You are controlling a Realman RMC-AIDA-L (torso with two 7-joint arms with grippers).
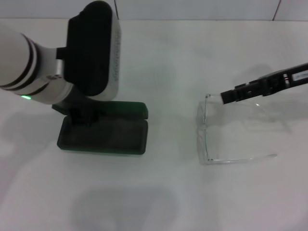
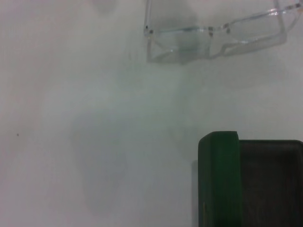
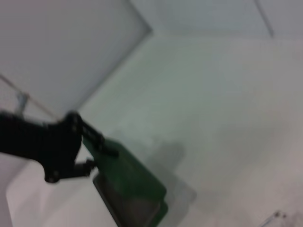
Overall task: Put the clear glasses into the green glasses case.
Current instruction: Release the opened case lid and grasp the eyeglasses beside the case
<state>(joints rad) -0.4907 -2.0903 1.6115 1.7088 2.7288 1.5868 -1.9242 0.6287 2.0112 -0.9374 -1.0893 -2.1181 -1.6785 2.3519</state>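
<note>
The left gripper [image 1: 79, 115] sits on the open green glasses case [image 1: 103, 137], its fingertips hidden by its own bulk, so whether it grips cannot be told. The right gripper [image 1: 226, 97], partly cut off, is above the clear glasses [image 1: 226, 139]; its jaws are unreadable. The glasses lie well apart from the smooth, round-cornered case.
</note>
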